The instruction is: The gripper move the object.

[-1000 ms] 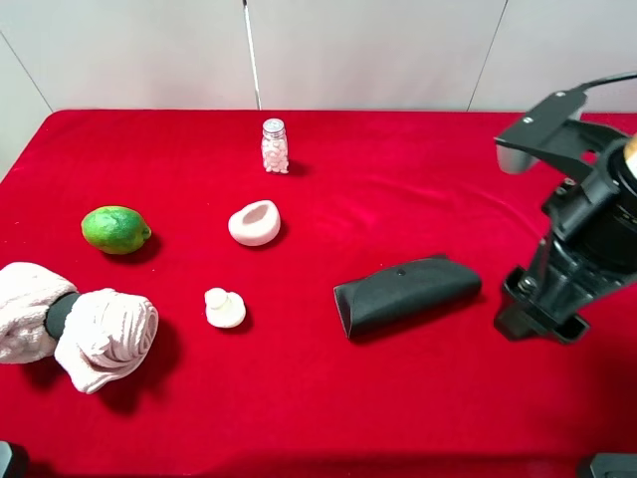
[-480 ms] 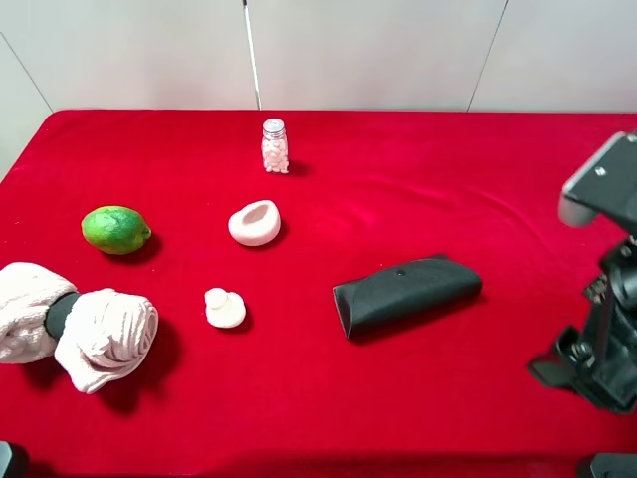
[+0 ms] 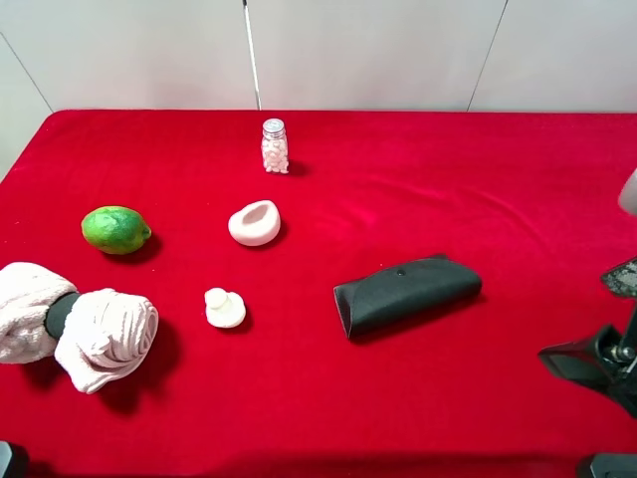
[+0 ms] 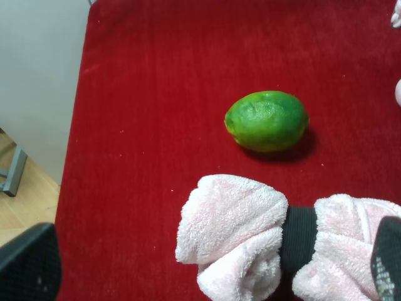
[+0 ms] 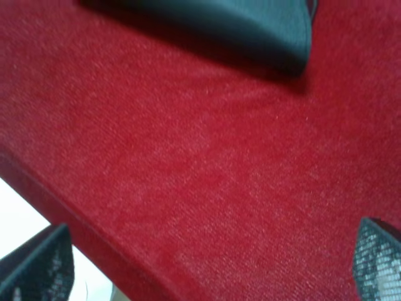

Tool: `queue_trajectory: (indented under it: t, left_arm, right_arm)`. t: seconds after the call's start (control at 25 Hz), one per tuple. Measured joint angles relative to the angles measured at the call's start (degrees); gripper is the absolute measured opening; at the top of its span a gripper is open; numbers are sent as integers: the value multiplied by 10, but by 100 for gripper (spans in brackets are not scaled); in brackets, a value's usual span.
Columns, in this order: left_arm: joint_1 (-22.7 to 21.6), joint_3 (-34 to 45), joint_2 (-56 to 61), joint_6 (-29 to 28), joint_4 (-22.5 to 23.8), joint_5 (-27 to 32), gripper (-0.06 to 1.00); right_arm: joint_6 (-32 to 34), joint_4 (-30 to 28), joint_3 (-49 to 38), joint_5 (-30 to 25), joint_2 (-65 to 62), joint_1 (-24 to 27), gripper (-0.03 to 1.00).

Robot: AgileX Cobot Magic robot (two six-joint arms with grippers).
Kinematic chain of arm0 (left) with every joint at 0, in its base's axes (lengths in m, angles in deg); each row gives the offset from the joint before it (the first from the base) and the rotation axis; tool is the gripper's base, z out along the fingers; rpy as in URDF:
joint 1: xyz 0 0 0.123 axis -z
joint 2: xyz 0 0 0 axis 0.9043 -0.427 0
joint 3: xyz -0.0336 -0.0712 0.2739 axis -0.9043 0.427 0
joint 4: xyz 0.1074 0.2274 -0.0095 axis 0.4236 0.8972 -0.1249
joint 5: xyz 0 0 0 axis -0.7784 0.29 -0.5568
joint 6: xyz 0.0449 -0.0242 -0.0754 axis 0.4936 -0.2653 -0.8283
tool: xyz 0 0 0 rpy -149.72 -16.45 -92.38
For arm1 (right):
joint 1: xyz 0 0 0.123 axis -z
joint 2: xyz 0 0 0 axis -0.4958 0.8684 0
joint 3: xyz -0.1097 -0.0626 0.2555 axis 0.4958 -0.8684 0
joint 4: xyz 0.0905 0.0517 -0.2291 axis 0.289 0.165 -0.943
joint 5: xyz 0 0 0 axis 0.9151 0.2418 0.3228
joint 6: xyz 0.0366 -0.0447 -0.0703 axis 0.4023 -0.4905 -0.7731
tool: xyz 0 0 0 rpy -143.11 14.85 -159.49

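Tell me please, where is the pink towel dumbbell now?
In the exterior high view, the pink towel dumbbell lies on the red table at its front left edge, just in front of the lime and left of the small white piece.

I'm looking at a lab-style test bench, not a home. My desk [image 3: 398, 169] is draped in plain red velvet, backed by bare pale wall panels [image 3: 368, 50]. Unrelated odds and ends sit spaced apart like test props: a lime [image 3: 115, 229], a small pill bottle [image 3: 274, 145], a white shell [image 3: 254, 222], a dark pouch [image 3: 406, 295]. Off the desk's edge, my left wrist camera catches wooden flooring [image 4: 25, 207].
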Motion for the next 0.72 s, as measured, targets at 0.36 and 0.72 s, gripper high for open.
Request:
queue_trajectory:
  t: [0.36, 0.72]
  left_arm:
    - [0, 0, 0, 0, 0, 0, 97]
    - [0, 0, 0, 0, 0, 0, 97]
  right_arm:
    - [4, 0, 0, -1, -97, 0, 69]
    - [4, 0, -1, -2, -205, 0, 69]
